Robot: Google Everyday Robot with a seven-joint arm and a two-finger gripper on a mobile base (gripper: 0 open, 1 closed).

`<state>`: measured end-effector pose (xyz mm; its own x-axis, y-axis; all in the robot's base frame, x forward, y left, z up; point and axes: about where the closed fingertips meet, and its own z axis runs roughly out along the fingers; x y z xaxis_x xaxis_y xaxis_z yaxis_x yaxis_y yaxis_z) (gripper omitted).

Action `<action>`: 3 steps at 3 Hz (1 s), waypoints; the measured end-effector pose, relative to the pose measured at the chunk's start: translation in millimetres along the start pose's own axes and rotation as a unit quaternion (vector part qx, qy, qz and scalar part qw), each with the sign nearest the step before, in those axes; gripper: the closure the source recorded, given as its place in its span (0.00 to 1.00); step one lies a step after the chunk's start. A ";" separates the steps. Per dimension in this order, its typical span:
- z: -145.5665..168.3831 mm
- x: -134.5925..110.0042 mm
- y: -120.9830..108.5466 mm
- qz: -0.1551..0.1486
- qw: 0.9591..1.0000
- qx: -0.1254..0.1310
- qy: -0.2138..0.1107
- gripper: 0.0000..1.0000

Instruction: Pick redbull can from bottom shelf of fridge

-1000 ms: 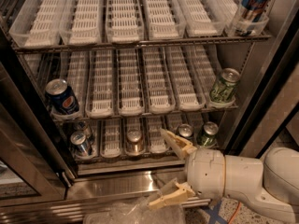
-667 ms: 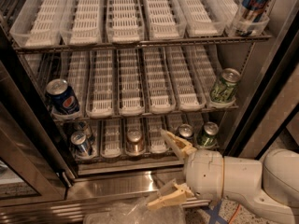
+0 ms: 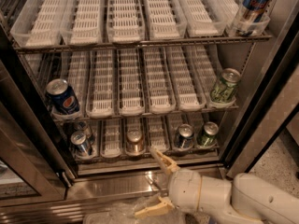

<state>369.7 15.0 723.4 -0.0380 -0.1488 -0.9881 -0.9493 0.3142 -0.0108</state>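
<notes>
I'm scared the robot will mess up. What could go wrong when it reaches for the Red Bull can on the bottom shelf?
The open gripper hangs below the copper-brown can, so it might grab that one by mistake. The redbull can stands far left, near the dark door frame, which the gripper might bump; its twin behind could tip.

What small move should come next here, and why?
Probably lower the gripper further toward the nearer redbull can on the bottom shelf: its fingers are open, but it sits outside the fridge, short of the can.
</notes>
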 end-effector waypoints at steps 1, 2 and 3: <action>22.3 58.9 3.7 0.015 0.999 0.024 -0.026 0.00; 22.3 58.9 3.7 0.015 0.999 0.024 -0.026 0.00; 36.3 72.3 1.3 0.043 0.996 0.054 -0.056 0.00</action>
<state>377.1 38.7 646.4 -0.0757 -0.0130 -0.9970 -0.9046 0.4215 0.0632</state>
